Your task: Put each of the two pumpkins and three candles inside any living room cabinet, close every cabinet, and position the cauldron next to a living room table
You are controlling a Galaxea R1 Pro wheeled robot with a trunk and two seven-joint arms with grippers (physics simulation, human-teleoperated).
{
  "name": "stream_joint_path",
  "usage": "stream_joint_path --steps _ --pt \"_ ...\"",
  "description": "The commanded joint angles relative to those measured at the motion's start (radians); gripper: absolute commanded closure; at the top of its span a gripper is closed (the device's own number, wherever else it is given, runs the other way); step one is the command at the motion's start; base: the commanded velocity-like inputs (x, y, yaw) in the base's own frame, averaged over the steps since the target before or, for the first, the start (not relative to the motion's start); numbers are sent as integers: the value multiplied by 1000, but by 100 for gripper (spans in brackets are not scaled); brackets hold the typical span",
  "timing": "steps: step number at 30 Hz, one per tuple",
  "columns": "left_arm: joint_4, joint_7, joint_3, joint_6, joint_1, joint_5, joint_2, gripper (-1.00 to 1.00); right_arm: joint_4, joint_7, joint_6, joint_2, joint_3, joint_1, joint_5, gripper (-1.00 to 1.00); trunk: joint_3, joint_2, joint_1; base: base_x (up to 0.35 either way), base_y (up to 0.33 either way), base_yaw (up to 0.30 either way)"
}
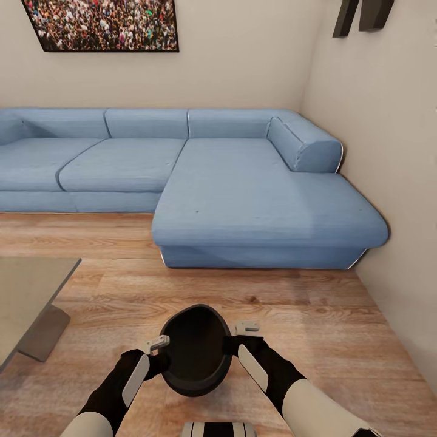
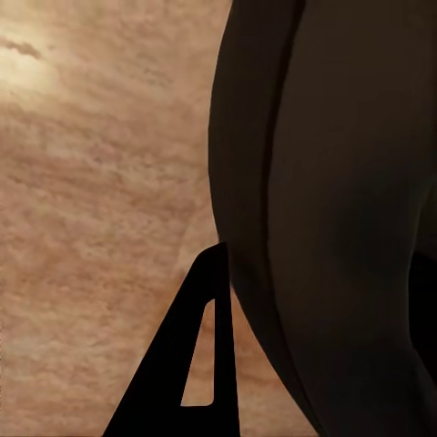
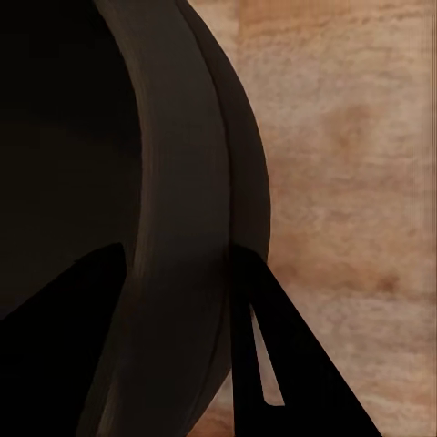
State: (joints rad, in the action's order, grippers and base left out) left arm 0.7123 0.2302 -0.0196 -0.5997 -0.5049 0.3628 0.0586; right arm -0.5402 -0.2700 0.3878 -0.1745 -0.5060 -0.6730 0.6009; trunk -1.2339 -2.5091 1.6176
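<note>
Wooden floor [image 1: 273, 303], blue corner sofa [image 1: 243, 194] at twelve o'clock, glossy grey table [image 1: 27, 291] at nine, black cauldron [image 1: 195, 349] lifted at six, left gripper [image 1: 159, 352] and right gripper [image 1: 238, 341] jaws clamped on opposite rims, forearms angled inward.

I can read no text, label, brand, number or sign anywhere here, not on the dark-framed wall picture of a dense multicoloured crowd [image 1: 103, 24], nor on the round matte black cauldron [image 1: 195, 351] that I hold over the wooden floor.
</note>
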Motion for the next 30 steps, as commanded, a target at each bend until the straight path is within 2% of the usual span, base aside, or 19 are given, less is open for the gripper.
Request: stream_joint_path --steps 1,9,30 --pt "-1 1 0 -2 0 -8 0 100 -1 0 -1 0 2 -1 -3 100 0 0 0 0 0 0" --pt "-1 1 0 -2 0 -8 -1 100 -1 0 -1 0 3 -1 -3 100 0 0 0 0 0 0" --pt "-1 1 0 -2 0 -8 -2 100 -1 0 -1 0 3 -1 -3 100 81 5 -9 0 0 0"
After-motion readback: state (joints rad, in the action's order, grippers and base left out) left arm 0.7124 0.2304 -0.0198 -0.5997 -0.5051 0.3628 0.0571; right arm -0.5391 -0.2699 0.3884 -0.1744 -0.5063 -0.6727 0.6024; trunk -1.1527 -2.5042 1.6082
